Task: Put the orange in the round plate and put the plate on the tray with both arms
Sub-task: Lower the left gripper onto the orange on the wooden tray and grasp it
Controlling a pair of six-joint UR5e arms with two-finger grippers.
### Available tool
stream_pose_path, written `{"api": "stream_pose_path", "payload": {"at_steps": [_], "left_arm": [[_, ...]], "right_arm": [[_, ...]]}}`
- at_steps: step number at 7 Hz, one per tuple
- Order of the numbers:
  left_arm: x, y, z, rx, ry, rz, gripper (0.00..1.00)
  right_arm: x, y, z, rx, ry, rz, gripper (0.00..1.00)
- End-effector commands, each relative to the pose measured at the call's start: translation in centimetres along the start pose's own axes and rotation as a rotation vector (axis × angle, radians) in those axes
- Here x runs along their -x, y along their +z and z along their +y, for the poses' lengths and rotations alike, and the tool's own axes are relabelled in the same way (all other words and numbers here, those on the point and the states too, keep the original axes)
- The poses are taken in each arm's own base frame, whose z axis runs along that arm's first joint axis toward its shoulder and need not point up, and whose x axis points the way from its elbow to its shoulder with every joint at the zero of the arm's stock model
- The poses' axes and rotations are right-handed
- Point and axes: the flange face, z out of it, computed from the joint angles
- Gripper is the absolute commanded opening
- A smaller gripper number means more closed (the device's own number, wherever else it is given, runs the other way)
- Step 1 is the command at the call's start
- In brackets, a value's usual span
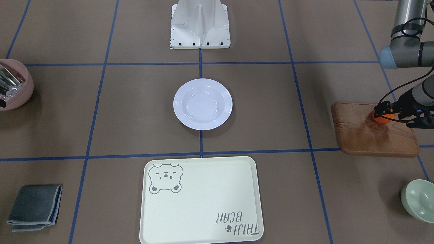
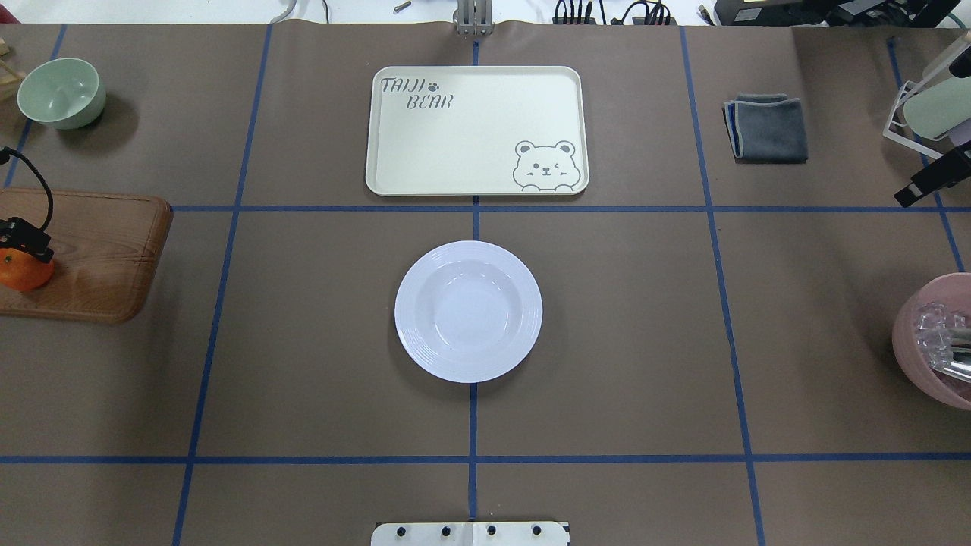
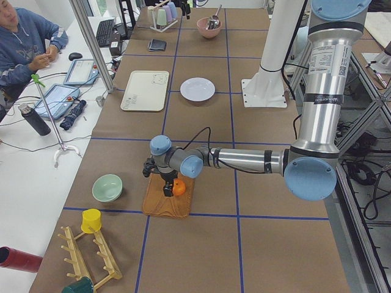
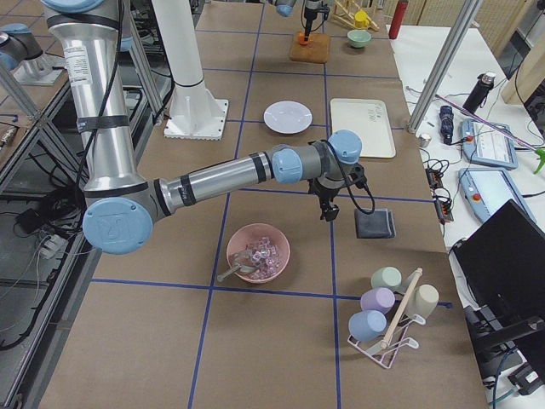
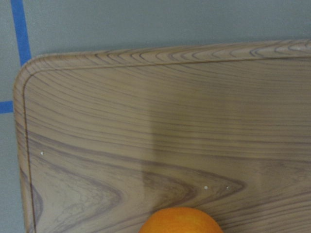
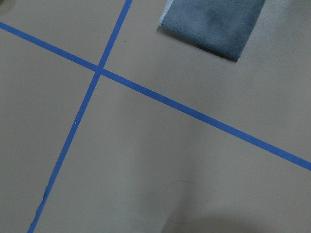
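Observation:
The orange [image 1: 385, 118] rests on the brown wooden board [image 1: 369, 135] at the robot's far left. My left gripper [image 1: 385, 113] comes down over the orange from above, its black fingers wide open. In the left wrist view only the top of the orange [image 5: 181, 221] shows. The white round plate [image 2: 468, 311] lies bare at the table's middle. Beyond it is the cream tray [image 2: 470, 129] with nothing on it. My right gripper [image 2: 904, 200] hangs at the far right near the grey cloth, tips apart, holding nothing.
A pale green bowl [image 2: 61, 92] stands beyond the board. A folded grey cloth [image 2: 766, 127] lies right of the tray. A pink bowl [image 2: 922, 341] with clear pieces and a utensil sits at the right edge, and a cup rack [image 4: 387, 311] stands past it.

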Motion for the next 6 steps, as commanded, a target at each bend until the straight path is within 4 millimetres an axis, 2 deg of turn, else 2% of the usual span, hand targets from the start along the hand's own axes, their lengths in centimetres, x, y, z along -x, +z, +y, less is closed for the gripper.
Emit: {"api": "stream_pose_path", "payload": {"at_steps": [1,2,3,4,5,6], "left_arm": [[0.0,0.2,0.0,0.004,-0.002,-0.001,0.98],[-0.2,0.2,0.1,0.005,0.003,0.002,0.98],[-0.5,0.7,0.2,0.014,0.006,-0.001,0.84],[-0.6,0.8,0.3,0.015,0.011,-0.002,0.37],[-1.2,0.2,0.2,0.004,0.019,0.006,0.0],[-4.2,-2.0,-0.1,0.01,0.027,0.091,0.0]], "right_arm": [[0.1,-0.1,0.0,-0.002,-0.001,-0.001,1.0],[0.2,-0.2,0.0,-0.003,-0.003,0.0,1.0],[0.2,-0.2,0.0,-0.003,-0.003,0.0,1.0],[0.3,-0.3,-0.2,-0.005,-0.005,0.0,1.0],[0.4,-0.4,-0.3,-0.007,-0.006,0.0,1.0],[0.5,-0.5,-0.6,-0.01,-0.01,0.0,1.0]]}}
